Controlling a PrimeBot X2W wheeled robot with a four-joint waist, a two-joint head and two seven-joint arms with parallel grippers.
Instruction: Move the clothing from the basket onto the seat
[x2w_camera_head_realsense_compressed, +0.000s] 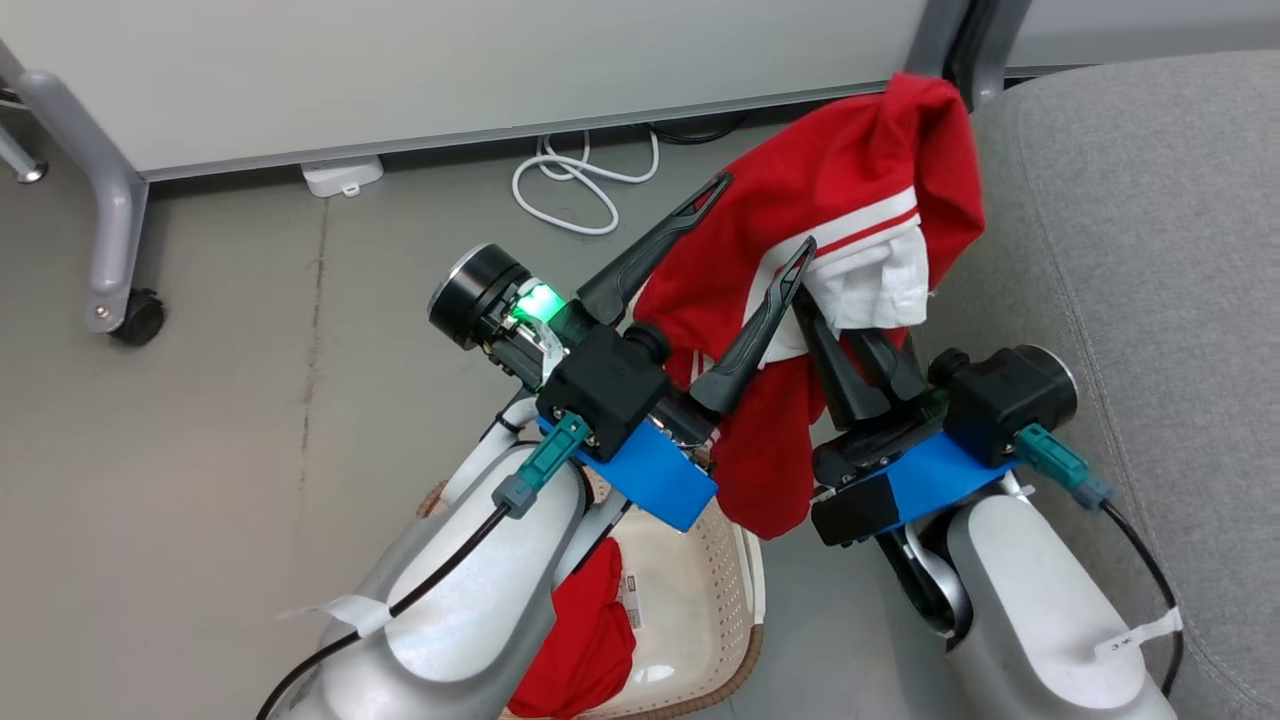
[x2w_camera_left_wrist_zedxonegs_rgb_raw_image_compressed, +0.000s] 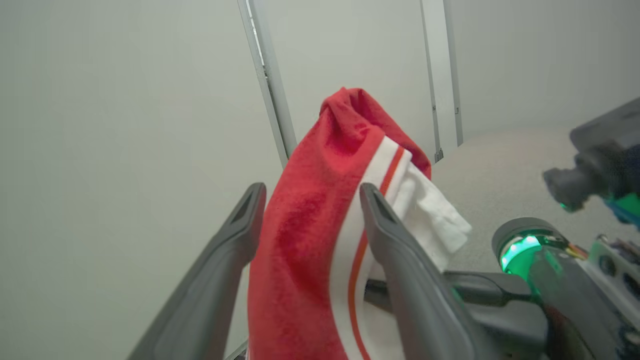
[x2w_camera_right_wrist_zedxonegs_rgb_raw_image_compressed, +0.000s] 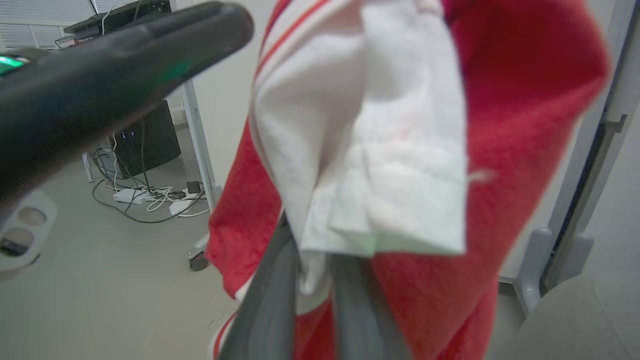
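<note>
Head view puts my right end effector (x2w_camera_head_realsense_compressed: 830, 320) closed on a red garment (x2w_camera_head_realsense_compressed: 860, 150), pinching it near its white band, with the cloth bunched above the fingers and a long fold hanging below. My left end effector (x2w_camera_head_realsense_compressed: 766, 212) is spread wide, one finger on each side of the same garment and gripping nothing.

To do this carry well, I judge the left fingers should back away from the cloth first, so nothing snags as I swing right. Then I should keep the hanging fold high enough to pass the seat's rounded edge, and let go only once most of the fabric lies well in from that edge, since soft cloth slides off a curve.

The basket (x2w_camera_head_realsense_compressed: 720, 600) sits near, under my forearms, with a second red garment (x2w_camera_head_realsense_compressed: 585, 640) in it. The grey seat (x2w_camera_head_realsense_compressed: 1150, 250) is just right of the held garment. Left lies bare grey floor (x2w_camera_head_realsense_compressed: 300, 350); far off stand a pale partition panel (x2w_camera_head_realsense_compressed: 450, 70) on a caster (x2w_camera_head_realsense_compressed: 137, 317) and a coiled white cable (x2w_camera_head_realsense_compressed: 575, 185).
</note>
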